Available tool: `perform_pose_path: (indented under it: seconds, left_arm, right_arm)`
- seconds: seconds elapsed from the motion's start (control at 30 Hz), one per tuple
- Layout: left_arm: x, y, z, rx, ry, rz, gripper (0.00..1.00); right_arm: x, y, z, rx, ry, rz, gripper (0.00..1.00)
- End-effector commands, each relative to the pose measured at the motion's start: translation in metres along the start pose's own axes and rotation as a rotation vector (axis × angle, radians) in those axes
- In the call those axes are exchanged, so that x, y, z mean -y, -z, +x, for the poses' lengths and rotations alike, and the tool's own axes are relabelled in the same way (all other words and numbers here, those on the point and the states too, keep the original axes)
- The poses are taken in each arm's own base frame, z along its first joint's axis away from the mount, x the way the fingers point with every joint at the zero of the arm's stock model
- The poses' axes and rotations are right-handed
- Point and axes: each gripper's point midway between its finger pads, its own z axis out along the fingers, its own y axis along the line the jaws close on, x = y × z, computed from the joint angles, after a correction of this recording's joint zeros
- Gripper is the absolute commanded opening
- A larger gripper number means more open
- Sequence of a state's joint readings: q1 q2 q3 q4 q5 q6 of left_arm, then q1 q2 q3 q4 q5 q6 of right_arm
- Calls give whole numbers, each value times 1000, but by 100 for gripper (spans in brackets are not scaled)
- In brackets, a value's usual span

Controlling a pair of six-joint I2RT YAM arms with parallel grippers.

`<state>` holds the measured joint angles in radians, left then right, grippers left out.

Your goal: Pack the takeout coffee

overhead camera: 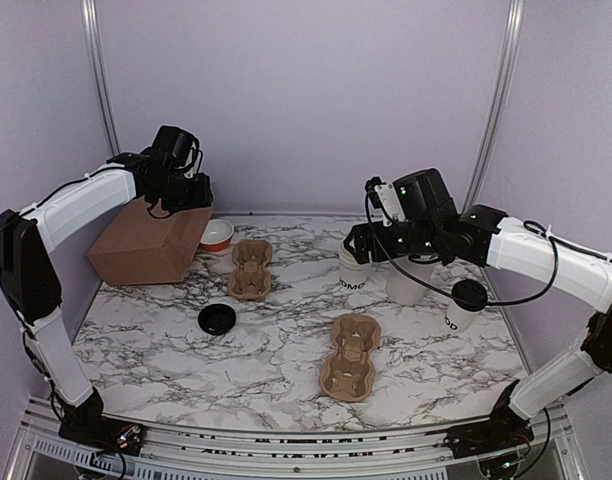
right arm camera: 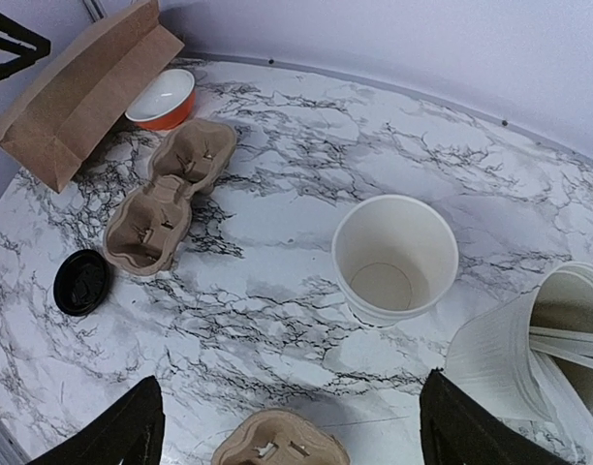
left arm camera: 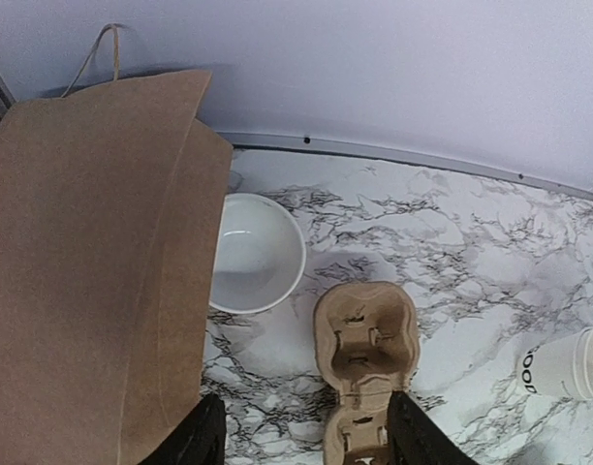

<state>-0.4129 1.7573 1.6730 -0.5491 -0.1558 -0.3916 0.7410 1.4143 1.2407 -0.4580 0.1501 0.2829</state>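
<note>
The white paper cup [overhead camera: 353,272] with black lettering stands open and upright right of the table's middle; it also shows in the right wrist view [right arm camera: 393,254] and at the edge of the left wrist view [left arm camera: 565,364]. The loose black lid [overhead camera: 217,319] lies flat at the left-centre, also in the right wrist view [right arm camera: 81,282]. My right gripper [overhead camera: 362,246] [right arm camera: 292,436] is open and empty, hovering just above and beside the cup. My left gripper [overhead camera: 186,190] [left arm camera: 311,436] is open and empty, raised at the back left by the brown paper bag [overhead camera: 146,243].
Two cardboard cup carriers lie flat, one at the back centre [overhead camera: 251,268] [left arm camera: 366,339], one near the front [overhead camera: 353,357]. An orange bowl [overhead camera: 217,235] sits by the bag. A taller white tub with utensils [overhead camera: 411,282] [right arm camera: 514,358] and a lidded cup [overhead camera: 466,305] stand at the right.
</note>
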Motion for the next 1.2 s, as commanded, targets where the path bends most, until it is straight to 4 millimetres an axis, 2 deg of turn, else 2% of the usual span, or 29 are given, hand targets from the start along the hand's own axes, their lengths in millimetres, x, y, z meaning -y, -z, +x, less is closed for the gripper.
perform_pose_path:
  seconds: [0.0,0.23,0.5,0.87,1.17]
  left_arm:
    - [-33,-15,2,-61,-150,-162,57]
    - [-57,-41,-9,-71,-248,-307,55]
    - [-71,-72,-10,-118,-342,-390,44]
    - [-91,-85,-16,-109,-378,-536,38]
    - [-99,-91,-20,-99,-400,-602,19]
  right_arm:
    - [-7,6,-26,56,-3,-31,88]
    - [-7,7,-28,54,5,-30,88]
    - [-5,10,-31,60,8,-18,88]
    - [-3,14,-30,64,3,-14,88]
    - [-2,16,-28,62,2,-9,88]
